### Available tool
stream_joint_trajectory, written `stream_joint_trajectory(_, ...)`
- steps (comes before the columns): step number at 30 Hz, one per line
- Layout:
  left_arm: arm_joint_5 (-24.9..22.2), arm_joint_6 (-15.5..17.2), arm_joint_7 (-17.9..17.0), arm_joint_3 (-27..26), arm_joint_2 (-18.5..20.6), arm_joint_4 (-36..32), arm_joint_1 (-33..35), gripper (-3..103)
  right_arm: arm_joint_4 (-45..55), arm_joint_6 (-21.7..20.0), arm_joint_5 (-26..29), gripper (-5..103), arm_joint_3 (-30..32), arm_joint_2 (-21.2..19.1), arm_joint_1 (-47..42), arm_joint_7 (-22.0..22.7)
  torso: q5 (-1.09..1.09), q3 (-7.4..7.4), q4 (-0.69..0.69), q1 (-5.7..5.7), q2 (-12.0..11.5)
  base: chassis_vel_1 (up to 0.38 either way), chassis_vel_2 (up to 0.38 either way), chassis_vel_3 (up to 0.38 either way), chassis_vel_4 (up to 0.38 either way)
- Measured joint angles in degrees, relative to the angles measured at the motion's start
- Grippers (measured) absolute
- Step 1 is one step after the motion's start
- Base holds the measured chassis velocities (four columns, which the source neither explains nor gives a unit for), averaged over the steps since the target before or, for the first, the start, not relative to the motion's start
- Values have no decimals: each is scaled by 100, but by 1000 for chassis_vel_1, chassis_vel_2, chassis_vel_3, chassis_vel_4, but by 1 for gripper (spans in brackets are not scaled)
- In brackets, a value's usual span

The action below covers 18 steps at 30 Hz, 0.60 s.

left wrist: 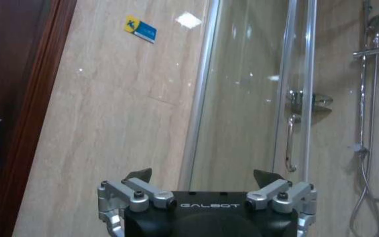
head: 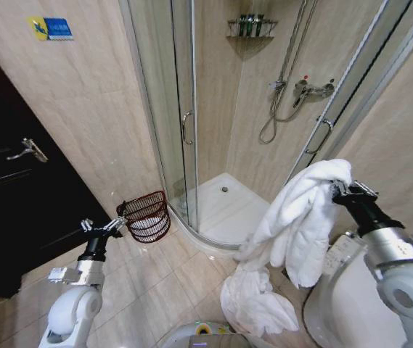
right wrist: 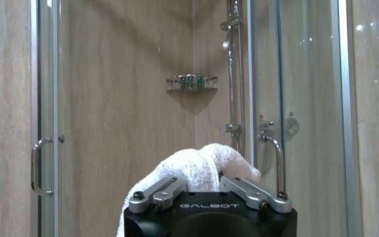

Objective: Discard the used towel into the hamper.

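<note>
A white towel (head: 300, 225) hangs in long folds from my right gripper (head: 337, 190), which is shut on its top and held up at the right of the head view. The towel's lower end rests bunched on the floor tiles. In the right wrist view the towel (right wrist: 196, 170) bulges up between the closed fingers of my right gripper (right wrist: 204, 183). The hamper (head: 146, 216), a small reddish-brown openwork basket with something white inside, stands on the floor by the shower's curved glass. My left gripper (head: 119, 223) is raised just left of the hamper; in the left wrist view this left gripper (left wrist: 206, 178) is open and holds nothing.
A glass shower enclosure (head: 184, 130) with a white tray fills the middle. A dark door (head: 17, 188) with a metal handle is on the left. A white toilet (head: 340, 290) sits at the lower right under my right arm. Beige tiled floor lies between.
</note>
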Motion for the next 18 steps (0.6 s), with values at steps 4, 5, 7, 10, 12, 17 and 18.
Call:
stream_joint_trajectory(4,-1,36,-7,1,9,12,-8,100,-1,1,-67,7,-49,85,16,-76,0,0,0,0,0,0,0,0,0)
stream_joint_trajectory(5,-1,51,-6,2,17,12,-7,100,-1,1,-78,7,-53,101,16,-89,0,0,0,0,0,0,0,0,0)
stream_joint_trajectory(7,1,61,12,3,23,12,-7,100,-1,1,-89,7,-57,115,15,-100,0,0,0,0,0,0,0,0,0)
stream_joint_trajectory(10,45,113,92,9,25,11,-17,100,-3,1,-101,7,-53,139,17,-115,0,0,0,0,0,0,0,0,0)
stream_joint_trajectory(12,56,131,110,18,25,2,-17,100,-3,2,-101,7,-36,141,14,-115,0,0,0,0,0,0,0,0,0)
stream_joint_trajectory(17,78,136,164,18,17,-17,-7,100,-6,24,-76,7,25,143,-53,-116,1,0,-1,0,0,0,0,0,0)
stream_joint_trajectory(18,78,135,169,16,17,-19,-3,100,-5,28,-75,7,28,144,-54,-116,0,0,0,0,0,0,0,0,0)
